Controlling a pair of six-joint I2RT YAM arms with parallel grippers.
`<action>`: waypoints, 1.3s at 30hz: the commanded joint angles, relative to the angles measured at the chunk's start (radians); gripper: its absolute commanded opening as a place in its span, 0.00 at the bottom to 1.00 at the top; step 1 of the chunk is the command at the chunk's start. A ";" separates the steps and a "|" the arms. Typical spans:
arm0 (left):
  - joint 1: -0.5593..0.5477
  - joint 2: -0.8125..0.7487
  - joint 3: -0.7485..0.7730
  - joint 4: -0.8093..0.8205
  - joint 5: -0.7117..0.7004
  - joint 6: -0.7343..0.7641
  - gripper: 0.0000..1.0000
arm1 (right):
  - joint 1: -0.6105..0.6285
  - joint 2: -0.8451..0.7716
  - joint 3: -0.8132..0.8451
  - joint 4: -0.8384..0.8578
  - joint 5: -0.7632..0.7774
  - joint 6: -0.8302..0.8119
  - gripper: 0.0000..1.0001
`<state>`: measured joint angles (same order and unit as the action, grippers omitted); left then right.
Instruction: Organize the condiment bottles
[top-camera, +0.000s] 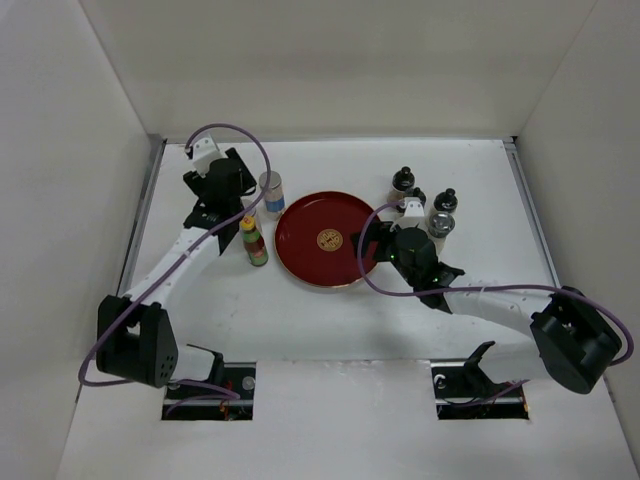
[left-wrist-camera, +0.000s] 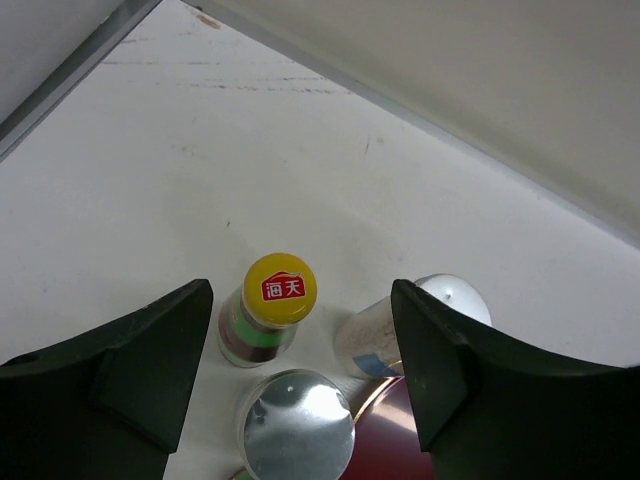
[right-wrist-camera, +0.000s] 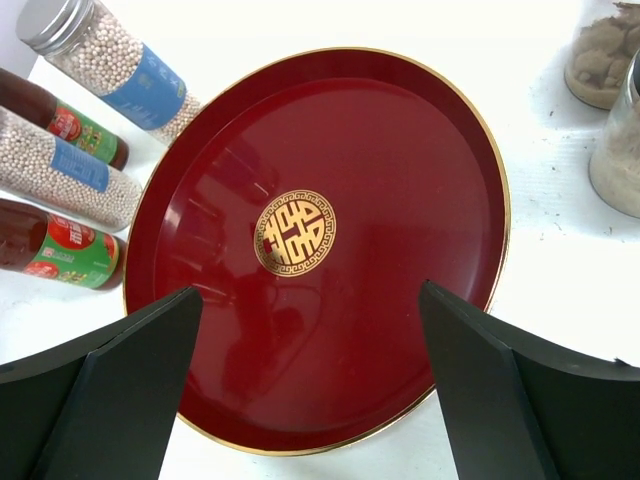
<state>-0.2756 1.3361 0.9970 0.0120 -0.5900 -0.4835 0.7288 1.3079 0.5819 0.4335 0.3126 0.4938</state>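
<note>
White tabletop (top-camera: 300, 330): left gripper (left-wrist-camera: 300, 300) gapes astride a yellow-capped bottle, seemingly not touching, beside a silver-lidded shaker. Right gripper (right-wrist-camera: 310, 292) hangs open and empty over the red plate (right-wrist-camera: 400, 150); black-capped cruets (top-camera: 403, 180) stand right of it.

We are holding our white left arm (top-camera: 190, 255) stretched forward, black two-finger left end effector (left-wrist-camera: 302, 290) gaping open; our white right arm (top-camera: 490, 298) is angling inward, black right end effector (right-wrist-camera: 310, 292) gaping wide.

Glossy red plate (right-wrist-camera: 390, 140), shiny metal shaker lid (left-wrist-camera: 296, 425)
</note>
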 joint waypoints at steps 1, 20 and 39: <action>-0.003 0.024 0.061 -0.006 -0.010 0.042 0.70 | 0.011 -0.006 0.042 0.031 -0.015 -0.003 0.97; 0.019 0.155 0.094 0.039 -0.047 0.063 0.28 | 0.011 -0.015 0.030 0.045 -0.012 -0.008 0.96; -0.033 0.034 0.256 0.190 -0.111 0.232 0.15 | 0.011 0.002 0.035 0.045 -0.018 -0.001 0.96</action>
<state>-0.2832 1.4536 1.1404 0.0273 -0.6792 -0.2928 0.7288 1.3182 0.5827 0.4339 0.3050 0.4934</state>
